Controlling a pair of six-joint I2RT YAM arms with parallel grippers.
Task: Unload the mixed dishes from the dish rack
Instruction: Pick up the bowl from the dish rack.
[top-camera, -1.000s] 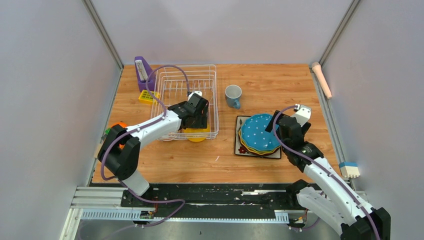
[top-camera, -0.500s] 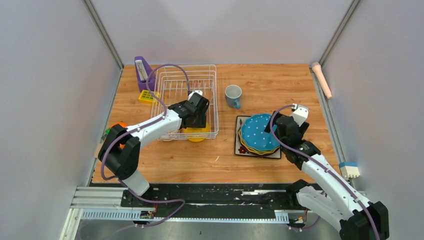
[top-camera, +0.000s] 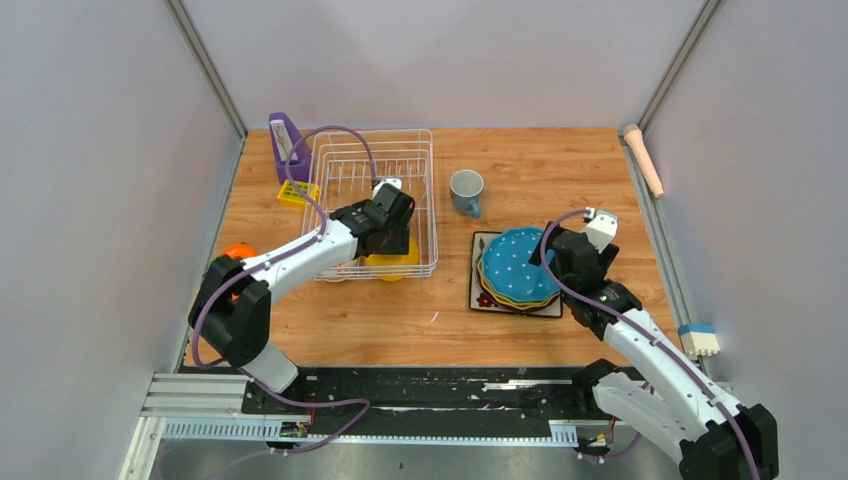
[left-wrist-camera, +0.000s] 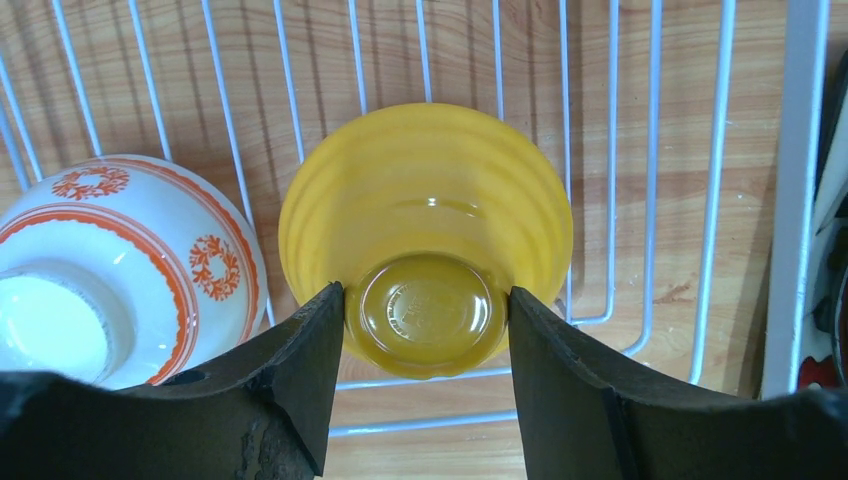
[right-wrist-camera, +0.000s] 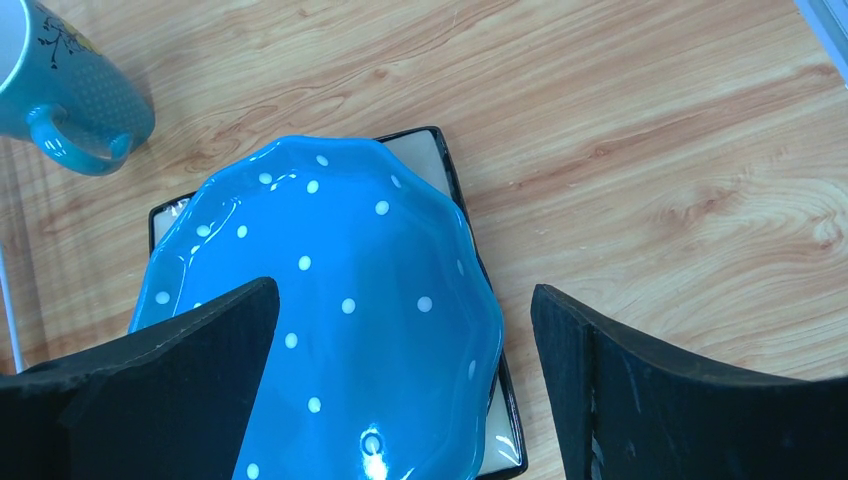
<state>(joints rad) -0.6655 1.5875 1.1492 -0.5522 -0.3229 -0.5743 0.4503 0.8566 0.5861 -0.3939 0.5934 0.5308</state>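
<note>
Left tool (left-wrist-camera: 425, 298) pinches the foot ring of the upturned yellow bowl (left-wrist-camera: 425, 180), likely the only narrow hold on it. The bowl sits rim-down in the rack (left-wrist-camera: 800, 200) beside the patterned bowl (left-wrist-camera: 120, 260). Right tool (right-wrist-camera: 403, 292) gapes wide and empty over the blue plate (right-wrist-camera: 330, 260) stacked on the desk (right-wrist-camera: 650, 150).

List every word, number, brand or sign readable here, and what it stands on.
yellow bowl, underside of its foot: a moulded round stamp, too blurred to read.
blue-grey mug, near the rim: small dark marks, seemingly a drawing, no letters legible.
No other text shows; nothing can be quoted.
</note>
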